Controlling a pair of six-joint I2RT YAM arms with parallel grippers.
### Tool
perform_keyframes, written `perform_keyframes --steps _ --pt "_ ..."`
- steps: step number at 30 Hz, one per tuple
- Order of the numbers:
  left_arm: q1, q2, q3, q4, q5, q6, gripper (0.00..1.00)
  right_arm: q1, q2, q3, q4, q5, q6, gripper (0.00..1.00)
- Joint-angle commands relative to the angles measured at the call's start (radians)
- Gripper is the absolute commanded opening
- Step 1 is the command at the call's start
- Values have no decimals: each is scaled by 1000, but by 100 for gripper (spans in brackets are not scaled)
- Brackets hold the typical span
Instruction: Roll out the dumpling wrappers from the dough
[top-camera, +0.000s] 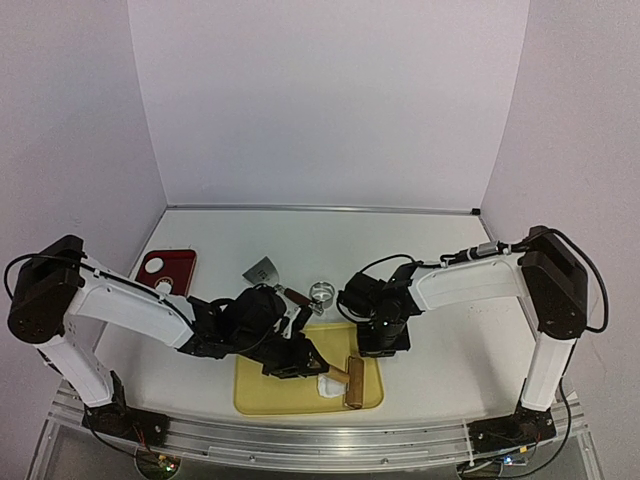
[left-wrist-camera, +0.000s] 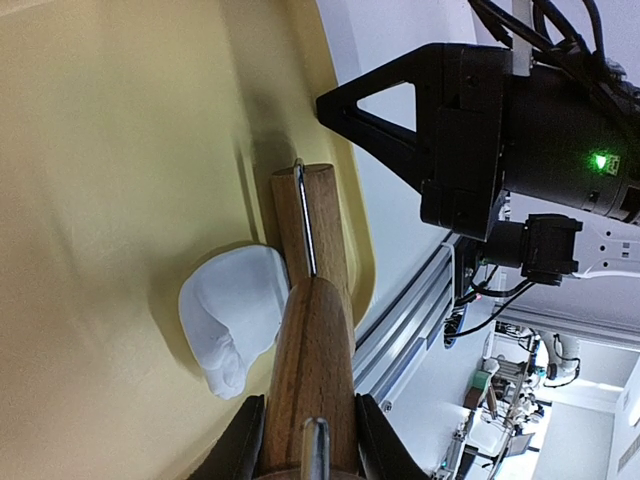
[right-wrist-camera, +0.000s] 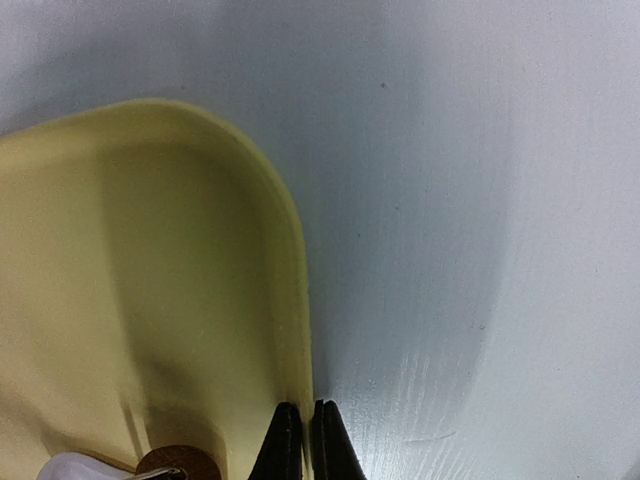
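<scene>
The left claw (left-wrist-camera: 310, 445) is clamped on the wooden roller (left-wrist-camera: 312, 340), with the dough lump (left-wrist-camera: 235, 315) touching it just ahead. The right claw (right-wrist-camera: 302, 440), fingers together, sits at the yellow tray (right-wrist-camera: 292, 250) rim.

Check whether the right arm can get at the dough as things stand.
Probably not directly: the roller lies between the right claw and the dough, and the left claw grips the roller's handle right beside it. The right claw is shut at the tray rim.

Robotics lab: white booth walls (top-camera: 320, 100), aluminium mounting rail (top-camera: 330, 437), cluttered equipment (left-wrist-camera: 530, 370) beyond.
</scene>
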Motion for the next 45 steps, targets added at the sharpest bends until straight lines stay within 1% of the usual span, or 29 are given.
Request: perform_keyframes --steps 1,4,9,12,16,19,21,25,27,29,31,33,36,40,43,45 --pt "-1 18 9 -521 -194 66 0 7 -7 -9 40 23 31 0" --pt "0 -65 116 -559 -238 107 0 6 -26 -5 40 34 36 0" --pt "0 -151 247 -613 -236 150 0 6 -36 16 40 40 32 0" --pt "1 -198 277 -632 -213 165 0 6 -35 31 40 28 27 0" --pt "11 -262 292 -706 -207 133 0 6 -25 56 40 -11 21 0" --pt "34 -300 290 -789 -204 97 0 6 -18 74 39 -73 16 0" --pt "46 -312 290 -815 -190 95 0 6 -16 80 37 -111 13 0" --pt "53 -256 337 -836 -124 136 0 6 -17 97 2 -157 1 0" --pt "55 -205 394 -881 -106 180 0 1 -15 144 -65 -139 -35 0" --pt "64 -138 474 -947 -107 246 0 -1 -7 207 -116 -88 -78 0" --pt "82 -94 531 -1015 -115 309 0 -2 9 236 -130 -77 -102 0" --pt "107 -64 573 -1048 -113 361 0 -2 42 252 -138 -75 -107 0" --pt "152 -45 597 -1074 -98 415 0 -6 90 264 -149 -64 -104 0" --pt "166 -21 637 -1103 -74 479 0 -9 149 301 -146 -42 -156 0" --pt "167 0 615 -1117 -48 534 0 -11 184 323 -146 14 -173 0" --pt "167 2 580 -1124 -73 542 0 -13 204 324 -145 47 -169 0"
